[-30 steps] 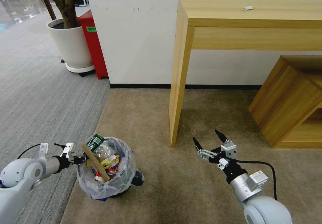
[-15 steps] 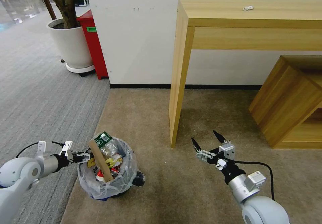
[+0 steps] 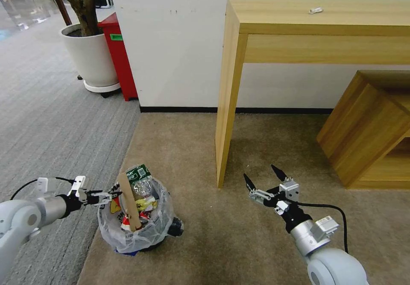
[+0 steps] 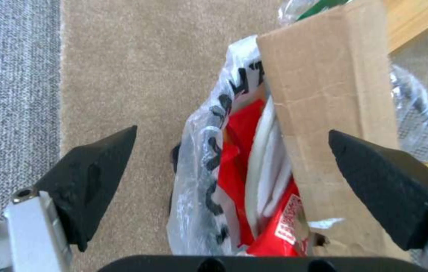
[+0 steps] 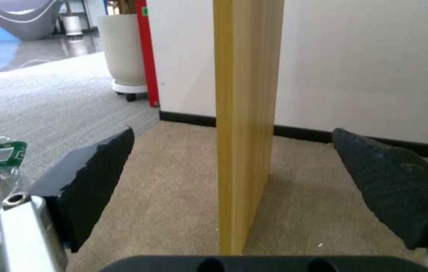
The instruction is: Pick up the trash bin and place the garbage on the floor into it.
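Observation:
The trash bin (image 3: 147, 233), dark with a clear bag liner, stands on the beige floor (image 3: 256, 148) near the carpet's edge. Garbage fills it: a brown cardboard strip (image 3: 128, 206) sticking up, a clear bottle with a green label (image 3: 141, 180) and red wrappers (image 3: 128, 223). My left gripper (image 3: 110, 193) is open at the bin's left rim. In the left wrist view its fingers (image 4: 93, 181) stand wide on either side of the liner's printed edge (image 4: 209, 151), a red wrapper (image 4: 239, 151) and the cardboard (image 4: 335, 105). My right gripper (image 3: 262, 178) hovers open and holds nothing, over the carpet right of the bin.
A wooden table (image 3: 316, 20) stands against the wall, and its leg (image 3: 224, 139) comes down just beyond my right gripper. Also here are a low wooden cabinet (image 3: 367, 131) at right and a white plant pot (image 3: 89, 54) and red box (image 3: 119, 58) at back left. Grey ribbed carpet (image 3: 47, 118) lies left.
My left arm has risen and its gripper has opened, still at the bin's rim. The cardboard strip and the bottle in the bin now stand more upright. The right gripper has barely moved.

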Motion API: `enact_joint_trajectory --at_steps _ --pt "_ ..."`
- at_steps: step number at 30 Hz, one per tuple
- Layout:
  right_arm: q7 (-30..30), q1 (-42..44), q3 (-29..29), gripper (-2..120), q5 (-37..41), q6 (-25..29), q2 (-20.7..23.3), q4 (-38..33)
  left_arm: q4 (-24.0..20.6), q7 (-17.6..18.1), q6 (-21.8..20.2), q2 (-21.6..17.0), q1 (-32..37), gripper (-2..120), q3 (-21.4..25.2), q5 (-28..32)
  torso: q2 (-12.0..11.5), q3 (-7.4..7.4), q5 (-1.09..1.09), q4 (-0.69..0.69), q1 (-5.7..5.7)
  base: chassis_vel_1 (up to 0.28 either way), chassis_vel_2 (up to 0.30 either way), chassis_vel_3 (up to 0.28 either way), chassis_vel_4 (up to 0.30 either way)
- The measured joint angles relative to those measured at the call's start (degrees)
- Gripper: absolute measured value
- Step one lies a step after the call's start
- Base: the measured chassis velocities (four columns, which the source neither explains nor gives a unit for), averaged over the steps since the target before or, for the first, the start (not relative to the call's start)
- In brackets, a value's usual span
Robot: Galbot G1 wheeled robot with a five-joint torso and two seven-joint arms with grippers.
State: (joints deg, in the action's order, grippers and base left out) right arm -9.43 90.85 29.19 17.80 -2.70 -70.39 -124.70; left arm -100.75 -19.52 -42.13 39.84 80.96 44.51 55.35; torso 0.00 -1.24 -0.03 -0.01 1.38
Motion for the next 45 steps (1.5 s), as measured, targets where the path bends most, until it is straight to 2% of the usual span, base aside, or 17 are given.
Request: enact_joint_trajectory --at_steps 4,11,13,15,17,18,21,22,24,25,28,29,32,33,35,39,45 --pt "0.00 -0.23 -0.30 100 0.16 -0.01 0.04 -0.09 -1.27 -0.27 0.00 0.27 2.53 100 3.16 1.06 0.00 0.00 0.02 0.00 0.00 0.000 0.000 0.000 0.000" --pt "1.22 -0.20 -0.19 100 1.23 -0.68 0.23 -1.04 -4.97 0.96 0.60 3.98 6.05 100 10.01 4.38 0.00 0.00 0.02 0.00 0.00 0.000 0.000 0.000 0.000" --pt "2.31 0.38 0.73 100 1.68 -1.04 0.29 -2.08 -6.61 0.70 5.28 7.93 6.88 100 12.97 5.25 0.00 0.00 0.02 0.01 0.00 0.000 0.000 0.000 0.000" --pt "2.53 0.60 0.85 100 1.69 -1.04 0.26 -2.27 -6.84 0.68 6.20 8.67 6.96 100 13.36 5.20 0.00 0.00 0.02 0.00 0.00 0.000 0.000 0.000 0.000" --pt "4.33 3.15 1.39 100 1.56 -0.97 -0.05 -3.75 -8.50 2.53 13.82 13.84 7.77 100 14.96 4.03 0.00 0.00 0.02 0.01 0.00 0.000 0.000 0.000 0.000" --pt "4.33 3.15 1.39 100 1.56 -0.97 -0.05 -3.75 -8.50 2.53 13.82 13.84 7.77 100 14.96 4.03 0.00 0.00 0.02 0.01 0.00 0.000 0.000 0.000 0.000" --pt "6.36 7.74 2.88 100 -0.20 -0.09 -1.19 -6.45 -12.38 5.87 23.57 19.65 11.11 100 16.39 -0.62 0.00 0.01 0.02 -0.01 0.00 0.000 0.000 0.000 0.000" --pt "6.36 7.74 2.88 100 -0.20 -0.09 -1.19 -6.45 -12.38 5.87 23.57 19.65 11.11 100 16.39 -0.62 0.00 0.01 0.02 -0.01 0.00 0.000 0.000 0.000 0.000" --pt "7.40 10.28 3.84 100 -2.18 0.45 -1.92 -8.34 -15.07 7.77 27.60 22.62 13.75 100 17.16 -4.43 0.00 0.01 0.03 -0.01 0.00 0.000 0.000 0.000 0.000" --pt "7.40 10.28 3.84 100 -2.18 0.45 -1.92 -8.34 -15.07 7.77 27.60 22.62 13.75 100 17.16 -4.43 0.00 0.01 0.03 -0.01 0.00 0.000 0.000 0.000 0.000" --pt "8.57 14.89 5.05 100 -6.01 1.81 -3.60 -12.47 -19.49 8.43 31.68 28.13 19.27 100 18.99 -10.82 0.01 0.01 0.02 0.00 0.00 0.000 0.000 0.000 0.000" --pt "8.57 14.89 5.05 100 -6.01 1.81 -3.60 -12.47 -19.49 8.43 31.68 28.13 19.27 100 18.99 -10.82 0.01 0.01 0.02 0.00 0.00 0.000 0.000 0.000 0.000" --pt "9.78 19.90 5.18 100 -10.23 4.45 -5.65 -16.70 -24.69 8.01 35.30 33.35 26.12 100 19.39 -13.75 0.00 0.01 0.02 0.01 -0.01 0.000 0.000 0.000 0.000" --pt "9.78 19.90 5.18 100 -10.23 4.45 -5.65 -16.70 -24.69 8.01 35.30 33.35 26.12 100 19.39 -13.75 0.00 0.01 0.02 0.01 -0.01 0.000 0.000 0.000 0.000" --pt "10.27 22.96 4.92 100 -12.26 6.62 -7.14 -18.58 -27.04 6.79 39.16 36.05 29.15 100 19.16 -17.15 0.01 0.01 0.02 0.00 -0.01 0.000 0.000 0.000 0.000" --pt "10.92 25.91 4.57 100 -13.34 8.76 -7.80 -18.87 -28.74 6.35 40.53 37.38 30.96 100 18.28 -18.26 0.00 0.01 0.02 0.00 -0.01 0.000 0.000 0.000 0.000" --pt "12.28 27.89 4.96 100 -13.85 10.58 -7.74 -18.87 -29.64 6.65 39.86 37.37 31.03 100 17.73 -18.29 0.00 0.00 0.02 -0.01 -0.01 0.000 0.000 0.000 0.000"
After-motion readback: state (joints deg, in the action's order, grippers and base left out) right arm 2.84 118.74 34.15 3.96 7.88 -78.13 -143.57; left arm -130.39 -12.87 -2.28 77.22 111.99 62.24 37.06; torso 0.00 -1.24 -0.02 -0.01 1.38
